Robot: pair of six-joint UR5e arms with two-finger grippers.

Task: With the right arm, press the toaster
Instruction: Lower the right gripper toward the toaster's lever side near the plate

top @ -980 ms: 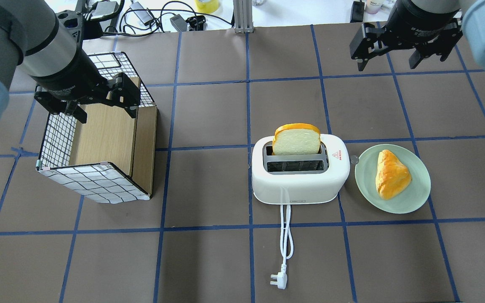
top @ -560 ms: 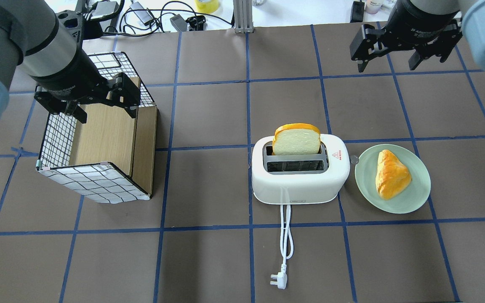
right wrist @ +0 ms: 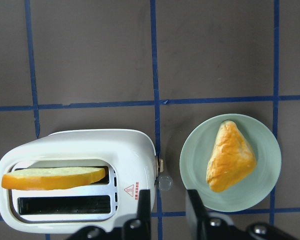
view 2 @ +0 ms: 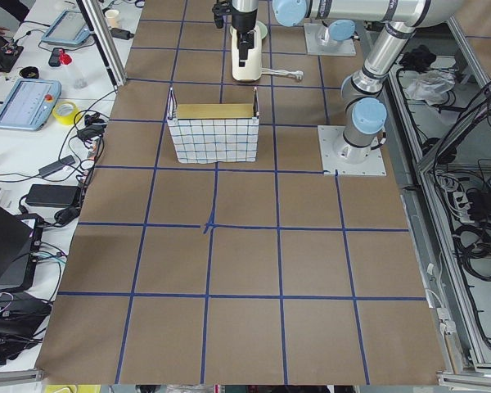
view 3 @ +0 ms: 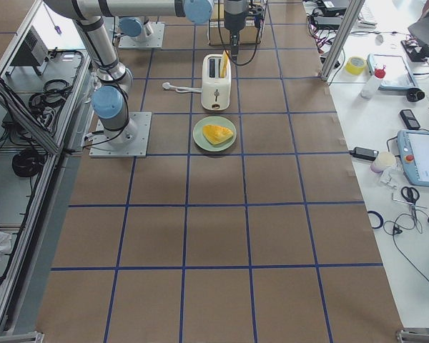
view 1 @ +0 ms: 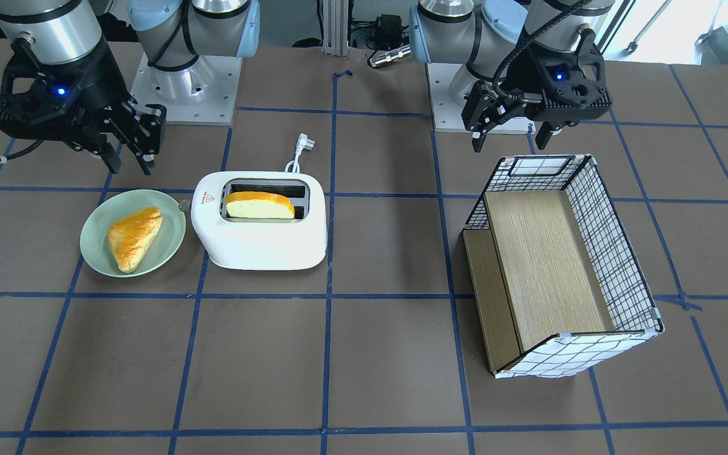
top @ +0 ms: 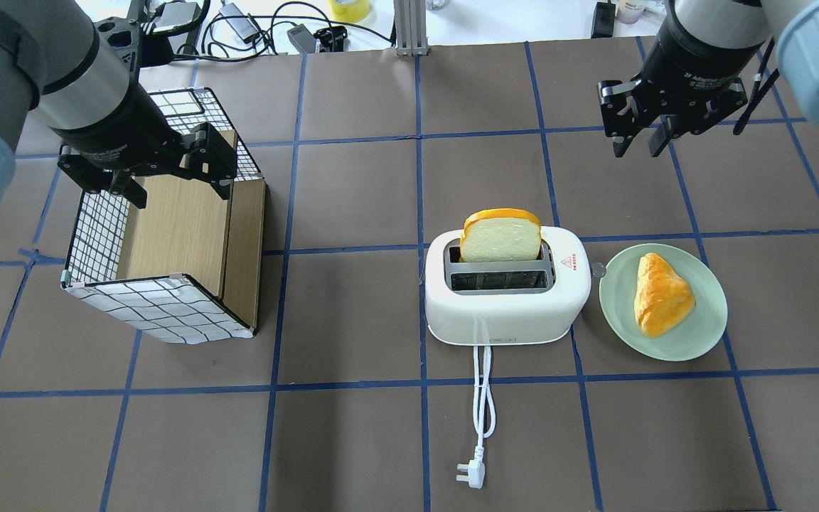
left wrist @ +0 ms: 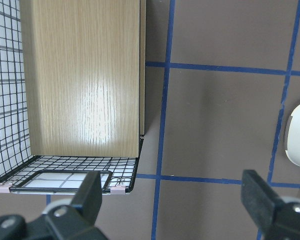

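The white toaster [top: 509, 306] stands mid-table with a bread slice [top: 500, 238] upright in its far slot. Its small grey lever knob [top: 598, 269] points toward the plate and sits raised. The right gripper [top: 638, 149] hangs above the table beyond the knob and plate, a little under half open, with a narrow gap and nothing between its fingers. The right wrist view looks straight down on the toaster [right wrist: 90, 145] and knob [right wrist: 165, 183], with the gripper [right wrist: 167, 215] at the bottom edge. The left gripper [top: 180, 193] is open and empty above the checkered box.
A green plate [top: 701, 334] with a pastry [top: 658, 295] lies right beside the knob end of the toaster. The toaster's cord and plug [top: 471, 475] trail toward the robot. The checkered wire-and-wood box [top: 168, 249] lies on its side at the left.
The right gripper has closed from wide open to a narrow gap and has moved down and toward the toaster. The left arm, toaster and plate have not moved.
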